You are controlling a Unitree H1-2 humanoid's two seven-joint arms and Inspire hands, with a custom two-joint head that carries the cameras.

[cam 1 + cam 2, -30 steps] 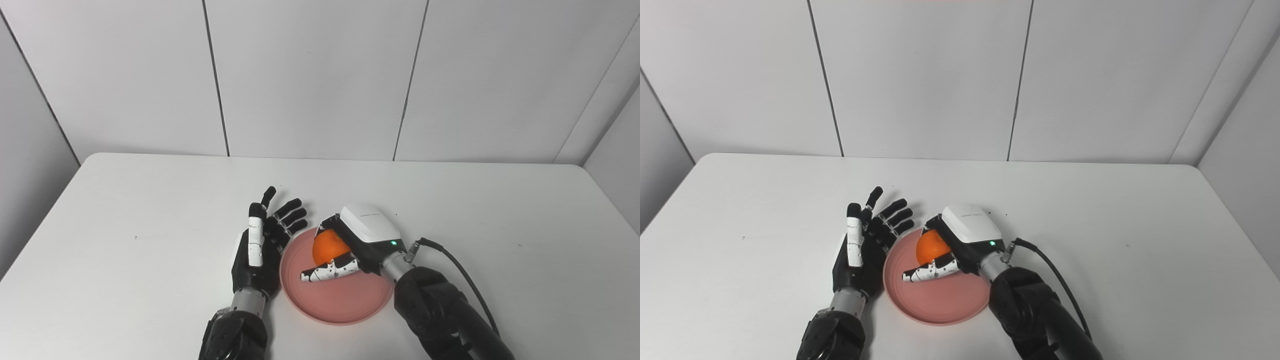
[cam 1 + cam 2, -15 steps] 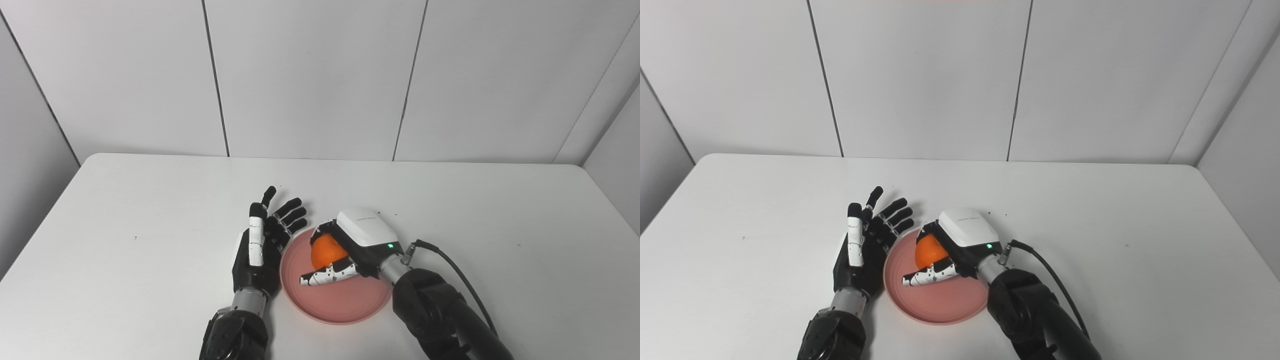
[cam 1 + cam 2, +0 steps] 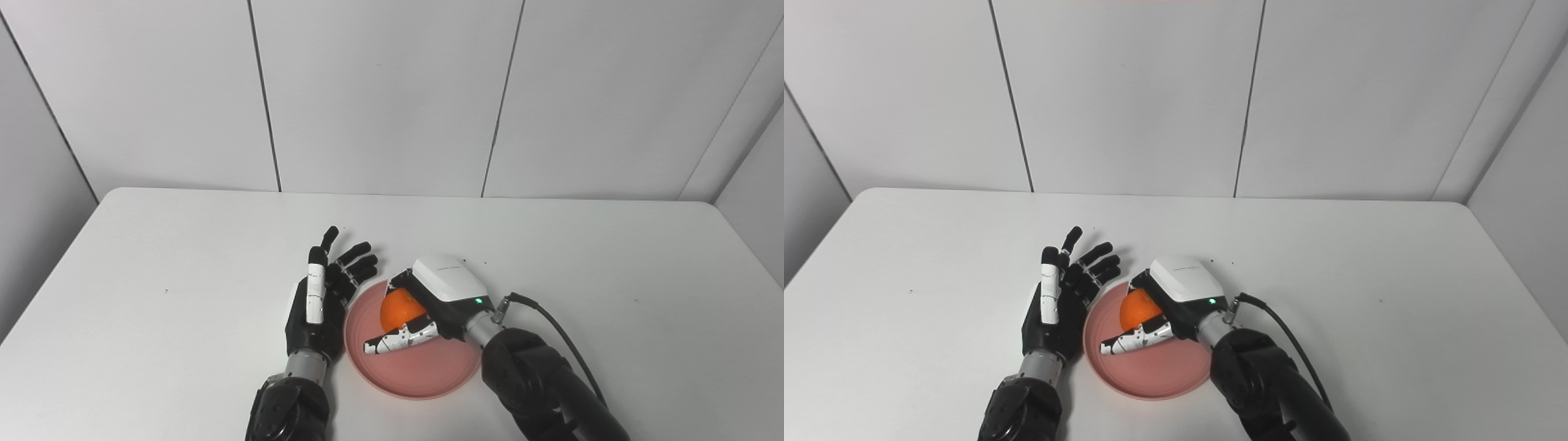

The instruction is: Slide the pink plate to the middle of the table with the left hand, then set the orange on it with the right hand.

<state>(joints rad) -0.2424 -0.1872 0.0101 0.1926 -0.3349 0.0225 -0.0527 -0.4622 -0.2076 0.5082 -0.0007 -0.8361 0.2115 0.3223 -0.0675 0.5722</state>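
Orange [image 3: 401,308] inside right hand [image 3: 432,300]

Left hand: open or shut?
Open. The left hand holds nothing, fingers spread, beside the pink plate.

The counter [image 3: 184,257] is plain white with a few tiny dark specks. The plate [image 3: 422,373] is a flat salmon pink. The orange [image 3: 399,309] is bright orange. The left hand [image 3: 318,300] is black with one white-backed finger. The right hand [image 3: 429,303] is black under a white shell with a small green light, its thumb white with black patches. The wall panels behind [image 3: 380,92] are pale grey with dark seams.
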